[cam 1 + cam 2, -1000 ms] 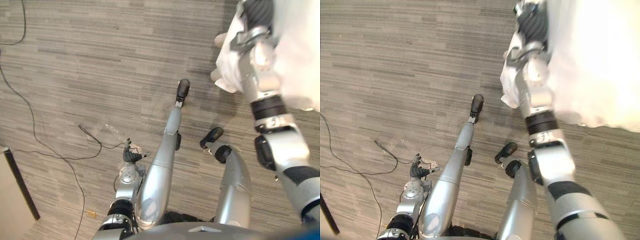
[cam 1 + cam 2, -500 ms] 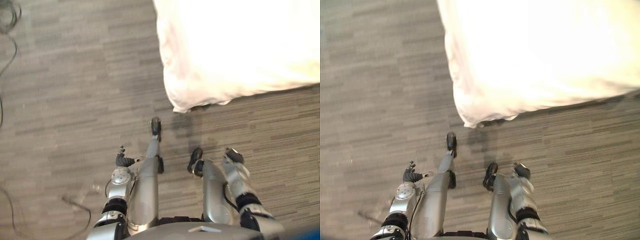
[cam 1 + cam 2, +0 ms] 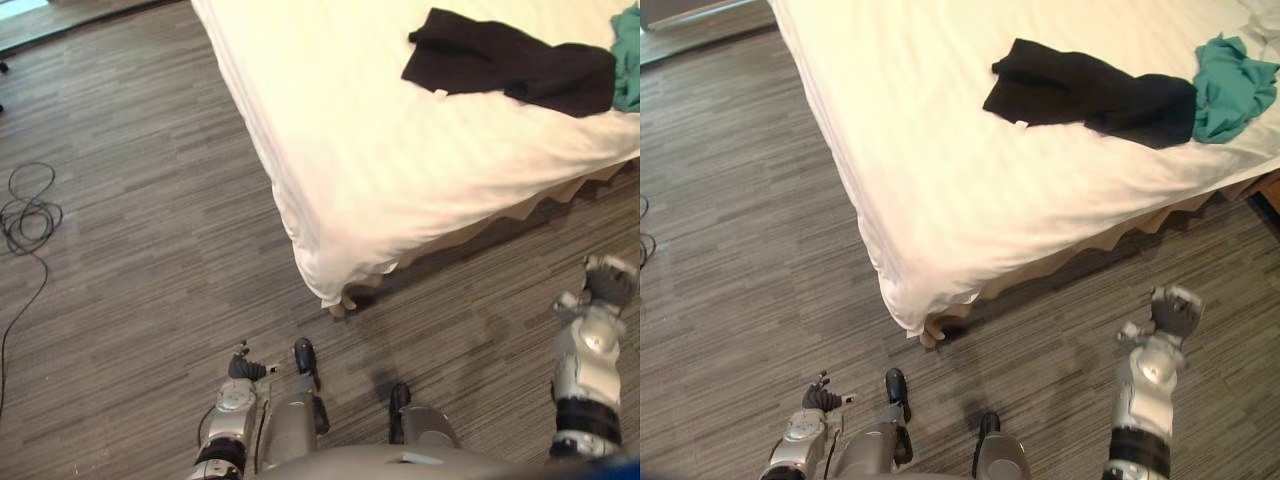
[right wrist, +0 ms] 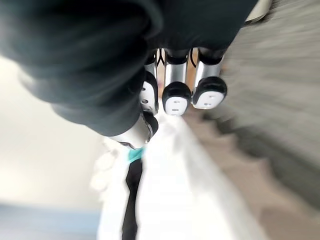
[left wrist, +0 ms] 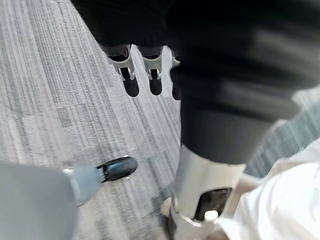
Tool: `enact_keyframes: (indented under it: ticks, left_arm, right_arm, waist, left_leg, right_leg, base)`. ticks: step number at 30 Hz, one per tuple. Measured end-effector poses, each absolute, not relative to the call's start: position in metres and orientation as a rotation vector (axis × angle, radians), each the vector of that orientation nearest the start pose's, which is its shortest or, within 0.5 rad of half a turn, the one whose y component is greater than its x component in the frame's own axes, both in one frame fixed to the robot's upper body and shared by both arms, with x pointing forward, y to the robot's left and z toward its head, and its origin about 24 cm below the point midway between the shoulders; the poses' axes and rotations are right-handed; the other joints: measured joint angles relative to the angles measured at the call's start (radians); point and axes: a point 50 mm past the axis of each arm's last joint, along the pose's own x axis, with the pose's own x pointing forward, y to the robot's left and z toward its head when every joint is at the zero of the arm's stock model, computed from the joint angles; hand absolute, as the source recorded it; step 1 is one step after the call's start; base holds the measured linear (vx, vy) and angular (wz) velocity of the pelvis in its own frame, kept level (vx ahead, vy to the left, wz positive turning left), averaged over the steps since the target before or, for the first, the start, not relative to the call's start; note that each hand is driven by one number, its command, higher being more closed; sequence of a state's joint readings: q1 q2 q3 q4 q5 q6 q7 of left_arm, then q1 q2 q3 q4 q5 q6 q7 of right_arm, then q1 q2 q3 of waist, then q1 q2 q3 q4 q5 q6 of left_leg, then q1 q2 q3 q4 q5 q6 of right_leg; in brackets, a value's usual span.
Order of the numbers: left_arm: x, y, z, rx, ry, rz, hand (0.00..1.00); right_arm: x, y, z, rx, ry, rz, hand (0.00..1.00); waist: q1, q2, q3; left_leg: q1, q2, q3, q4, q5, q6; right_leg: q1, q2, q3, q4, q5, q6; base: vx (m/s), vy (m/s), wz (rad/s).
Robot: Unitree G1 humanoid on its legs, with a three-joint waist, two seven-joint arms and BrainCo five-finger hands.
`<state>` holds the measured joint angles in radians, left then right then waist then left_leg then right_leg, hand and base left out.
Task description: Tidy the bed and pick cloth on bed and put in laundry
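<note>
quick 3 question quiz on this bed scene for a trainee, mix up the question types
1. True or false: the black cloth lies on the floor.
2. Which cloth touches the black cloth on the bed? A red, B teal, C yellow.
3. Does the left hand or the right hand hold any cloth?

Key: 1 false, it lies on the bed. 2 B, the teal cloth. 3 Neither; both are empty, over the floor.
</note>
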<state>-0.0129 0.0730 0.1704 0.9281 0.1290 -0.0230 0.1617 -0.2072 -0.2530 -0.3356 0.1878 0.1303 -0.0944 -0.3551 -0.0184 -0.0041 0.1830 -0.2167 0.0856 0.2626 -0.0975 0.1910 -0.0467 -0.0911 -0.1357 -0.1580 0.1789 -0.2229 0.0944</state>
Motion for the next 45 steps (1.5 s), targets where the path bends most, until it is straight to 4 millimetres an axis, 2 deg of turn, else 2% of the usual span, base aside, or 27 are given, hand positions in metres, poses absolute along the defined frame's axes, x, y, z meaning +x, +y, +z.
enact_keyframes:
  ticks: [2,4,6,8,9,11,13,15,17,18,21,22,23,26,31,32,33,34,36,37,38,39,41,42,43,44,45]
  left_arm:
    - [0.153,0.206,-0.135,0.209,0.892,0.251,0.00]
    - [0.152,0.203,-0.137,0.229,0.902,0.223,0.00]
    - [0.148,0.202,-0.140,0.228,0.925,0.218,0.00]
    - [0.148,0.202,-0.140,0.222,0.923,0.224,0.00]
    - [0.149,0.203,-0.139,0.220,0.919,0.235,0.00]
    - [0.152,0.203,-0.138,0.205,0.908,0.256,0.00]
    - [0.152,0.203,-0.138,0.164,0.907,0.294,0.00]
    - [0.151,0.207,-0.137,0.126,0.900,0.351,0.00]
    - [0.153,0.209,-0.134,0.081,0.879,0.391,0.00]
    - [0.153,0.209,-0.134,0.071,0.873,0.399,0.00]
    - [0.158,0.209,-0.130,0.030,0.827,0.428,0.00]
    - [0.162,0.210,-0.126,0.010,0.798,0.442,0.00]
    - [0.166,0.211,-0.123,-0.014,0.771,0.454,0.00]
    - [0.181,0.213,-0.113,-0.041,0.699,0.471,0.00]
    - [0.209,0.219,-0.092,-0.162,0.562,0.522,0.00]
    - [0.214,0.219,-0.088,-0.221,0.528,0.555,0.00]
    - [0.215,0.219,-0.087,-0.243,0.524,0.569,0.00]
    - [0.215,0.220,-0.087,-0.263,0.520,0.584,0.00]
    - [0.216,0.221,-0.087,-0.315,0.511,0.613,0.00]
    - [0.215,0.222,-0.087,-0.324,0.511,0.623,0.00]
    - [0.213,0.226,-0.088,-0.336,0.513,0.641,0.00]
    - [0.212,0.227,-0.088,-0.339,0.512,0.647,0.00]
    - [0.213,0.229,-0.087,-0.339,0.506,0.650,0.00]
    - [0.213,0.229,-0.087,-0.339,0.506,0.648,0.00]
    - [0.214,0.227,-0.087,-0.332,0.506,0.633,0.00]
    - [0.217,0.224,-0.086,-0.324,0.504,0.610,0.00]
    - [0.217,0.224,-0.086,-0.321,0.504,0.605,0.00]
  right_arm:
    - [0.292,-0.244,0.106,-0.072,-0.268,-0.489,1.00]
    - [0.306,-0.205,0.113,-0.056,-0.303,-0.317,1.00]
    - [0.322,-0.154,0.129,0.042,-0.350,-0.105,1.00]
    - [0.333,-0.128,0.146,0.155,-0.381,0.027,1.00]
    - [0.343,-0.116,0.159,0.227,-0.393,0.086,1.00]
    - [0.358,-0.108,0.182,0.358,-0.410,0.151,1.00]
    - [0.366,-0.102,0.205,0.437,-0.447,0.195,1.00]
    - [0.367,-0.101,0.232,0.530,-0.524,0.236,1.00]
    - [0.369,-0.113,0.248,0.620,-0.577,0.210,1.00]
    - [0.370,-0.118,0.248,0.644,-0.580,0.192,1.00]
    - [0.377,-0.152,0.241,0.781,-0.579,0.063,1.00]
    - [0.375,-0.166,0.243,0.832,-0.620,0.035,1.00]
    - [0.369,-0.172,0.255,0.837,-0.688,0.054,1.00]
    - [0.359,-0.189,0.266,0.855,-0.782,0.028,1.00]
    - [0.336,-0.232,0.265,0.891,-0.911,-0.094,1.00]
    - [0.327,-0.252,0.256,0.897,-0.935,-0.178,1.00]
    - [0.325,-0.264,0.247,0.908,-0.922,-0.242,1.00]
    - [0.322,-0.285,0.226,0.932,-0.875,-0.365,1.00]
    - [0.299,-0.338,0.160,0.957,-0.717,-0.684,1.00]
    - [0.291,-0.348,0.144,0.959,-0.682,-0.748,1.00]
    - [0.274,-0.361,0.118,0.981,-0.635,-0.847,1.00]
    - [0.265,-0.367,0.109,0.984,-0.623,-0.887,1.00]
    - [0.231,-0.387,0.085,0.945,-0.597,-1.005,1.00]
    - [0.226,-0.390,0.083,0.927,-0.588,-1.020,1.00]
    - [0.214,-0.396,0.077,0.885,-0.566,-1.041,0.00]
    - [0.202,-0.401,0.071,0.846,-0.535,-1.063,0.00]
    - [0.199,-0.402,0.069,0.836,-0.526,-1.069,0.00]
  waist:
    - [0.007,0.007,-0.004]
    - [0.014,0.013,-0.007]
    - [0.031,0.022,-0.004]
    - [0.041,0.038,0.006]
    - [0.053,0.051,0.023]
    - [0.079,0.073,0.062]
    - [0.113,0.093,0.100]
    - [0.134,0.099,0.146]
    - [0.149,0.096,0.194]
    - [0.154,0.097,0.196]
    - [0.173,0.101,0.201]
    - [0.173,0.102,0.202]
    - [0.171,0.104,0.205]
    - [0.166,0.105,0.208]
    - [0.137,0.099,0.219]
    - [0.130,0.096,0.221]
    - [0.126,0.094,0.223]
    - [0.119,0.092,0.225]
    - [0.107,0.089,0.235]
    - [0.102,0.089,0.238]
    - [0.082,0.088,0.239]
    - [0.073,0.087,0.240]
    - [0.045,0.081,0.254]
    - [0.036,0.081,0.254]
    - [0.024,0.081,0.254]
    - [0.014,0.082,0.253]
    - [0.010,0.082,0.253]
  left_leg:
    - [0.001,0.001,-0.004,0.000,0.001,0.000]
    - [0.000,0.002,-0.016,0.000,0.004,0.003]
    - [-0.015,0.003,-0.054,0.000,0.012,0.002]
    - [-0.050,0.004,-0.079,0.000,0.025,0.003]
    - [-0.074,0.006,-0.099,0.000,0.039,-0.001]
    - [-0.102,0.016,-0.126,0.000,0.057,-0.009]
    - [-0.127,0.023,-0.151,0.000,0.057,-0.009]
    - [-0.176,0.020,-0.174,0.000,0.053,-0.018]
    - [-0.229,-0.005,-0.197,0.000,0.056,-0.023]
    - [-0.248,-0.009,-0.198,0.000,0.056,-0.023]
    - [-0.330,-0.029,-0.186,0.000,0.067,-0.030]
    - [-0.363,-0.033,-0.175,0.000,0.078,-0.031]
    - [-0.392,-0.034,-0.156,0.000,0.096,-0.029]
    - [-0.426,-0.037,-0.117,0.000,0.103,-0.020]
    - [-0.448,-0.036,-0.052,0.000,0.098,-0.005]
    - [-0.454,-0.033,-0.025,0.000,0.094,0.004]
    - [-0.454,-0.032,-0.016,0.000,0.093,0.009]
    - [-0.454,-0.032,-0.002,0.000,0.092,0.011]
    - [-0.454,-0.028,0.034,0.000,0.093,0.019]
    - [-0.454,-0.025,0.045,0.000,0.093,0.018]
    - [-0.451,-0.020,0.070,0.000,0.094,0.020]
    - [-0.445,-0.019,0.079,0.000,0.094,0.020]
    - [-0.380,-0.010,0.121,0.000,0.093,0.021]
    - [-0.364,-0.006,0.127,0.000,0.092,0.020]
    - [-0.337,0.005,0.140,0.000,0.089,0.016]
    - [-0.314,0.016,0.143,0.000,0.084,0.009]
    - [-0.308,0.020,0.143,0.000,0.081,0.005]
  right_leg:
    - [0.006,0.002,0.001,-0.012,0.008,0.000]
    - [0.018,0.006,-0.004,-0.031,0.021,-0.002]
    - [0.016,0.009,-0.007,-0.050,0.034,-0.003]
    - [-0.003,0.010,-0.023,-0.058,0.044,-0.007]
    - [-0.018,0.012,-0.033,-0.055,0.046,-0.010]
    - [-0.050,0.016,-0.049,-0.029,0.047,-0.012]
    - [-0.091,0.022,-0.055,0.012,0.039,-0.020]
    - [-0.175,0.011,-0.065,0.112,0.002,-0.019]
    - [-0.272,-0.025,-0.077,0.223,-0.043,-0.014]
    - [-0.298,-0.032,-0.077,0.242,-0.049,-0.014]
    - [-0.418,-0.062,-0.060,0.318,-0.066,-0.010]
    - [-0.464,-0.072,-0.051,0.343,-0.070,-0.010]
    - [-0.507,-0.078,-0.039,0.363,-0.073,-0.011]
    - [-0.567,-0.084,-0.008,0.385,-0.073,-0.010]
    - [-0.620,-0.082,0.044,0.387,-0.066,-0.002]
    - [-0.635,-0.077,0.067,0.375,-0.056,0.003]
    - [-0.638,-0.076,0.076,0.369,-0.052,0.006]
    - [-0.640,-0.073,0.089,0.360,-0.047,0.007]
    - [-0.646,-0.063,0.119,0.334,-0.031,0.011]
    - [-0.646,-0.056,0.122,0.324,-0.027,0.011]
    - [-0.644,-0.050,0.141,0.309,-0.018,0.014]
    - [-0.640,-0.048,0.147,0.304,-0.016,0.016]
    - [-0.582,-0.041,0.168,0.276,-0.009,0.014]
    - [-0.564,-0.040,0.169,0.265,-0.005,0.011]
    - [-0.532,-0.030,0.170,0.241,0.000,0.008]
    - [-0.505,-0.019,0.172,0.225,0.003,0.004]
    - [-0.497,-0.016,0.172,0.221,0.003,0.004]
  base:
    - [0.01,-0.005,-0.02]
    - [0.00,-0.007,0.09]
    - [-0.03,-0.020,0.11]
    - [-0.10,0.015,0.27]
    - [-0.13,0.016,0.34]
    - [-0.14,-0.006,0.24]
    - [-0.18,0.042,0.14]
    - [-0.20,0.049,0.29]
    - [-0.17,0.038,0.45]
    - [-0.12,0.039,0.29]
    - [-0.07,0.040,0.02]
    - [-0.02,0.031,-0.13]
    - [-0.02,0.028,-0.14]
    - [0.00,0.015,-0.19]
    - [0.01,0.022,-0.24]
    - [0.02,0.038,-0.41]
    - [0.03,0.042,-0.43]
    - [0.06,0.032,-0.34]
    - [0.09,0.019,-0.41]
    - [0.11,0.007,-0.41]
    - [0.09,-0.004,-0.31]
    - [0.11,-0.024,-0.40]
    - [0.08,-0.057,-0.47]
    - [0.04,-0.071,-0.46]
    - [0.05,-0.082,-0.38]
    - [0.04,-0.084,-0.32]
    - [0.04,-0.074,-0.25]
